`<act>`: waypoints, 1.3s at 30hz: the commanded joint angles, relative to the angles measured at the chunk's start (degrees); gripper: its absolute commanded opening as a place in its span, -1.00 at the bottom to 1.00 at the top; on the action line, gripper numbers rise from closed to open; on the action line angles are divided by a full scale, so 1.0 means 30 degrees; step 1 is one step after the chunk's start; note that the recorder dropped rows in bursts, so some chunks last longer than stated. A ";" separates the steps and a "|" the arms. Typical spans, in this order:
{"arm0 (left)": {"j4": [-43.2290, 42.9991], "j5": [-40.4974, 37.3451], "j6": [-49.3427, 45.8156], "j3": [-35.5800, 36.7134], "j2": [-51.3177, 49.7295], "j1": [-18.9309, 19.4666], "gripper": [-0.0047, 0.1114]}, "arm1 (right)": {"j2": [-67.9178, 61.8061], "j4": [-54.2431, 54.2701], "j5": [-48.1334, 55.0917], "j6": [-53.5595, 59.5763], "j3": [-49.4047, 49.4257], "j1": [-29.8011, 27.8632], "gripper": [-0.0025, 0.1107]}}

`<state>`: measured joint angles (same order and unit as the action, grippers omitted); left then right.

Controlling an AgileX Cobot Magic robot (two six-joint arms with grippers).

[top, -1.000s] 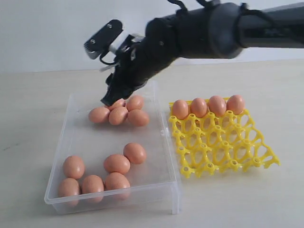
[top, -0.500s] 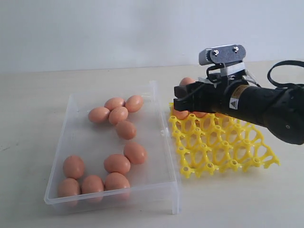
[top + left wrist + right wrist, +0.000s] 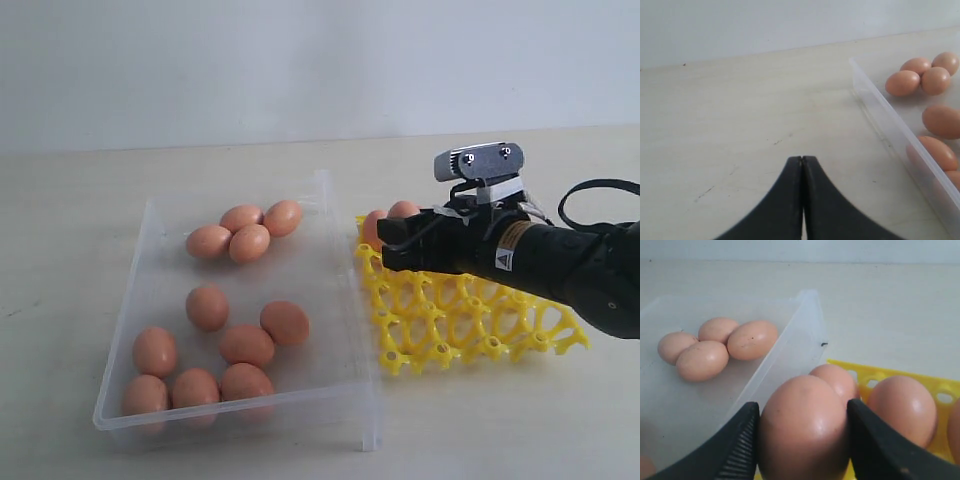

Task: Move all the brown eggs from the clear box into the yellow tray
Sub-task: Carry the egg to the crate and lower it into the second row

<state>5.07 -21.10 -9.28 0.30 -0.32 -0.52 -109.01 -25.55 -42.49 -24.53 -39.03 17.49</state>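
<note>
The right fingers [image 3: 737, 445] gripped one egg [image 3: 802, 425] above the back row of the tray [image 3: 470, 322], where a few eggs [image 3: 902, 407] already sat. About eleven more lay in the box [image 3: 345, 300]. The left fingers [image 3: 785, 205] hung pressed together over the surface [image 3: 715, 125].

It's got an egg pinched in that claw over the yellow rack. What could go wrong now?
1. The held egg is pinched only at its sides by the right gripper; it might slip and crack on the yellow tray's pointed posts.
2. The eggs already in the tray sit right next to it, so lowering it could bump one.
</note>
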 commanded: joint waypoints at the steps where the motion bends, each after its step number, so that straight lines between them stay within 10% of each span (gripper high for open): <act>1: 0.0072 0.0147 0.0062 -0.0100 0.0107 -0.0026 -0.92 | -0.0745 -0.0098 -0.1117 -0.0052 0.0023 -0.0092 -0.96; 15: 0.0072 0.0147 0.0062 -0.0100 0.0107 -0.0026 -0.92 | -0.1713 -0.0774 -0.1911 -0.1761 -0.0304 -0.0092 -0.93; 28: 0.0072 0.0147 0.0062 -0.0100 0.0107 -0.0026 -0.92 | -0.1713 -0.1040 -0.1829 -0.2359 -0.0304 -0.0092 -0.02; 39: 0.0072 0.0147 0.0062 -0.0100 0.0107 -0.0026 -0.92 | 0.1544 -0.2402 0.0647 -0.2359 -0.0472 -0.0044 -0.34</act>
<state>5.07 -21.10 -9.28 0.30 -0.32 -0.52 -109.09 -29.48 -43.62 -31.64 -39.51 17.39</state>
